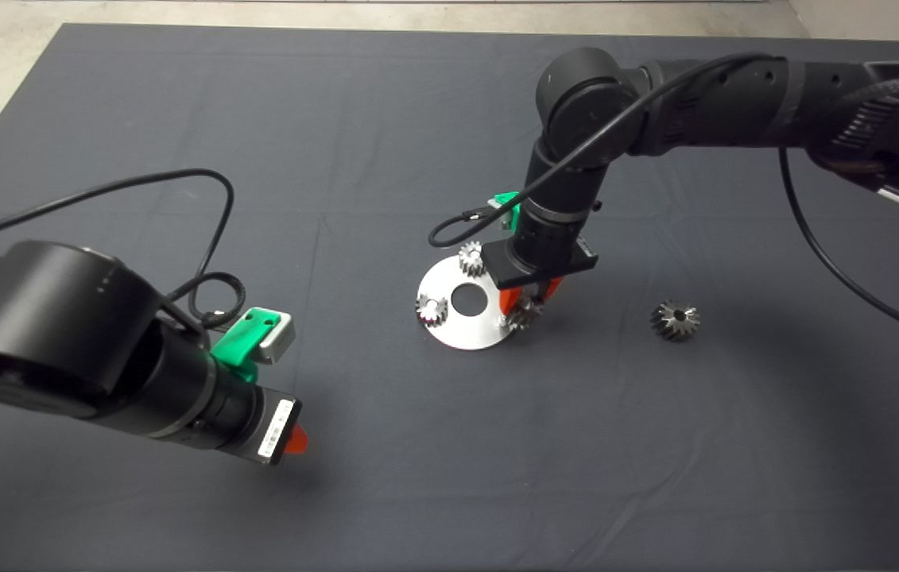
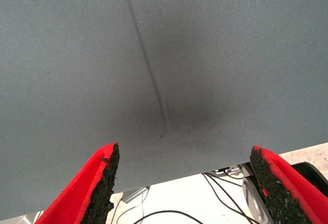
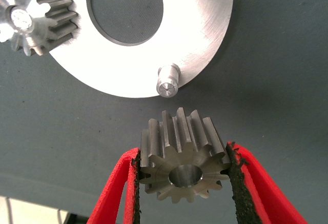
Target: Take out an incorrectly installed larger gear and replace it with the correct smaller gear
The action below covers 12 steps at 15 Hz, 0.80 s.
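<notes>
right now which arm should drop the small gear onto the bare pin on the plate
Right. The right gripper already clamps the smaller gear just short of the bare pin on the round plate. The left gripper is open and empty over bare mat, away from the plate.

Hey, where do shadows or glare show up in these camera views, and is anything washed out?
Head view: soft shadows lie on the mat beneath both arms; the plate shines bright. Left wrist view: a dark shadow patch sits on the mat ahead of the open left gripper, and the floor strip beyond looks washed out. Right wrist view: the plate glares near white, brush marks visible; the small gear stays crisp.
</notes>
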### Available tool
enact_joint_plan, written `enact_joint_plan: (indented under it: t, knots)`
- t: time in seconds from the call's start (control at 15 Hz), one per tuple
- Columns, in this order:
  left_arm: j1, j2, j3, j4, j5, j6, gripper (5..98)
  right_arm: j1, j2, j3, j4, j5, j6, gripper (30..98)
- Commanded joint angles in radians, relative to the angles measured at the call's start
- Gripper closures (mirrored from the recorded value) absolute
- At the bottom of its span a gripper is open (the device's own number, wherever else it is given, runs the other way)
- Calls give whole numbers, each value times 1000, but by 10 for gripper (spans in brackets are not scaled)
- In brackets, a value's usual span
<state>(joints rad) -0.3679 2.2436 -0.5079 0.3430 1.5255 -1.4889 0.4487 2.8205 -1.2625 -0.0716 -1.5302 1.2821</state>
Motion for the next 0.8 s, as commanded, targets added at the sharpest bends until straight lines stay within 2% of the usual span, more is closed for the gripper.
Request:
enact_joint_plan:
  t: [0.0,0.33,0.73]
  knots:
    - [2,-3,11,9,68,-8,394,39,-15,94,-132,-80,45,935]
    - [4,3,2,11,56,-11,394,37,-17,106,-197,-80,43,936]
    - [24,10,0,28,53,-11,394,27,-3,92,-203,-79,39,937]
